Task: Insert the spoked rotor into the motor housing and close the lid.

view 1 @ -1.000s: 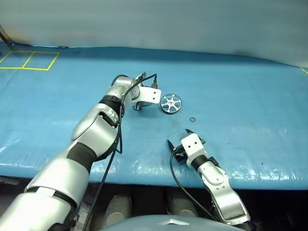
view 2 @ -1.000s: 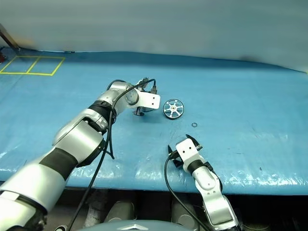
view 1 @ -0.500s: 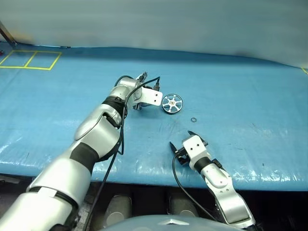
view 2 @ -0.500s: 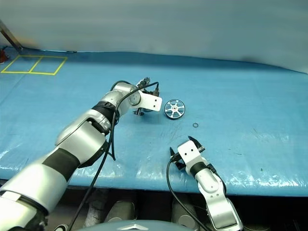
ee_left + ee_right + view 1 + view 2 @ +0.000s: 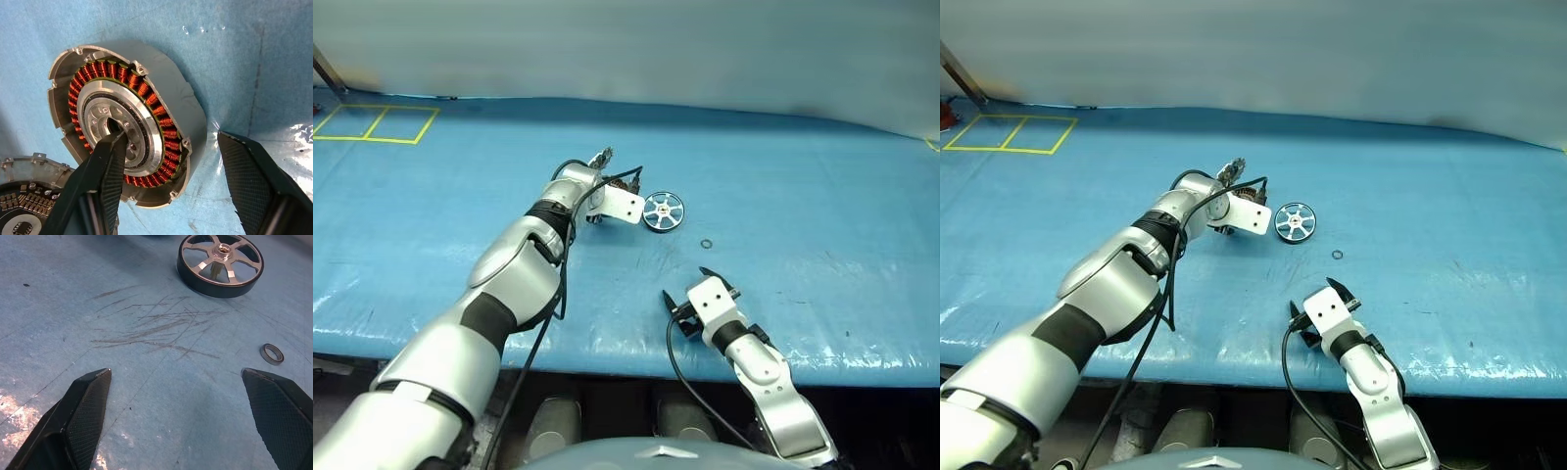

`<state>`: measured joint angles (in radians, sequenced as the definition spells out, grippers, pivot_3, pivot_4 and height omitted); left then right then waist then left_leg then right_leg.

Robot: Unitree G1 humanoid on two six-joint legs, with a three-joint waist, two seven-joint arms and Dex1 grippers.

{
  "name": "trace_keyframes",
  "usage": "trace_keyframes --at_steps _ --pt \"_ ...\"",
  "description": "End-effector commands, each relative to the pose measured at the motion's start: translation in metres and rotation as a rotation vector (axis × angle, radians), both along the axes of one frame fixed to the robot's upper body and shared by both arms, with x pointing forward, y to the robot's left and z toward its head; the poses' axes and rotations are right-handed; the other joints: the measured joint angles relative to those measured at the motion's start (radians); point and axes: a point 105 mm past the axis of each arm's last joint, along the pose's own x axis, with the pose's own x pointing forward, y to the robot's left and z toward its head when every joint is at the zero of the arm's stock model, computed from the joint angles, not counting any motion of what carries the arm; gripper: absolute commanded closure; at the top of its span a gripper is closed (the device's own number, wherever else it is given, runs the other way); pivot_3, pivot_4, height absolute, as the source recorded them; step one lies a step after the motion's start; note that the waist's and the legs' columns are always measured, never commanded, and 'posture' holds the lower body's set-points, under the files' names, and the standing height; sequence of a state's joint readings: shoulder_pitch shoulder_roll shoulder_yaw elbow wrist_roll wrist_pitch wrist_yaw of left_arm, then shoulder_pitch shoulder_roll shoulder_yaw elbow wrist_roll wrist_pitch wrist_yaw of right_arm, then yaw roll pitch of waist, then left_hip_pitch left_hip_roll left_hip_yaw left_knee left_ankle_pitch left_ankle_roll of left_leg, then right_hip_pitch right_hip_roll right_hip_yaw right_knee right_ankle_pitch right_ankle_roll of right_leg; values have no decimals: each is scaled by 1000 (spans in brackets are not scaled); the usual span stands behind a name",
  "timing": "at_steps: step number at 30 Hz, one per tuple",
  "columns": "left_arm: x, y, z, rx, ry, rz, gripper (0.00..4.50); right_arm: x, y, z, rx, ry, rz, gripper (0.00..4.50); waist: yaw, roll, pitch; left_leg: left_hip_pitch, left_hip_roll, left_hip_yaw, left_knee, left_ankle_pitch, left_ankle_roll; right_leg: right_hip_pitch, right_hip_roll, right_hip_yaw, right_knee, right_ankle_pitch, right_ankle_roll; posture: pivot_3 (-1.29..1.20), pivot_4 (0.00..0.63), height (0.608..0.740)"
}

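Since a second ago the left gripper [image 5: 168, 196] has drawn its fingers somewhat closer together over the motor housing [image 5: 122, 129], while the rotor and the right arm lie as they did. Starting at the left of the blue table cover [image 5: 822, 196], yellow tape lines [image 5: 377, 122] mark out squares near the far corner. Next comes the left arm, reaching forward and down to the housing, which sits on the cover with its ring of copper windings facing up. In the left wrist view one black finger [image 5: 105, 176] lies over the housing's silver centre and the other stands on the cover just outside its rim, so the jaws straddle one side of the cup with a gap between them; whether either finger actually touches the metal cannot be told. Beside the housing, at the edge of that view, lies the lid [image 5: 29, 215], opened out flat with its dark circuit side up. Just to the right of the housing rests the spoked rotor [image 5: 662, 210], flat on the cover and untouched. Further right lies a small ring [image 5: 706, 244]. Nearest the table's front edge, the right gripper [image 5: 697, 282] hovers low with its fingers spread wide and nothing between them.
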<state>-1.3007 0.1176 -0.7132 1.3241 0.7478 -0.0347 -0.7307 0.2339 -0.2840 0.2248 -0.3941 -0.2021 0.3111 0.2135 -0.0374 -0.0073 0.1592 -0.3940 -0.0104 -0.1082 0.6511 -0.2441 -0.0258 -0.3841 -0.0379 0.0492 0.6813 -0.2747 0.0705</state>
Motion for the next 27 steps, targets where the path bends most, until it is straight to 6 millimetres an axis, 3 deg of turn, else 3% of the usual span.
trace_keyframes --at_steps 1,11,16,27 --pt "-2 5 -7 37 21 -3 1174 -1 -1 4 -4 -20 -9 0 0 0 0 0 0 0 0 0 0 0 0 0 0 0 1 0 150 740" --pt "-7 2 -12 63 50 -53 1174 1 -7 -2 -45 -19 -38 0 -1 0 0 0 0 0 0 0 0 0 0 0 0 0 1 0 150 740" --pt "-7 2 -12 64 45 -63 2400 2 -11 -2 -61 -29 -59 0 0 0 -1 0 0 0 0 0 0 1 0 0 0 0 1 0 150 740" --pt "-14 -5 -6 2 112 -153 2494 4 -4 -4 -61 -35 -43 0 -1 0 -1 1 0 0 0 0 0 1 0 0 0 0 1 0 150 740"
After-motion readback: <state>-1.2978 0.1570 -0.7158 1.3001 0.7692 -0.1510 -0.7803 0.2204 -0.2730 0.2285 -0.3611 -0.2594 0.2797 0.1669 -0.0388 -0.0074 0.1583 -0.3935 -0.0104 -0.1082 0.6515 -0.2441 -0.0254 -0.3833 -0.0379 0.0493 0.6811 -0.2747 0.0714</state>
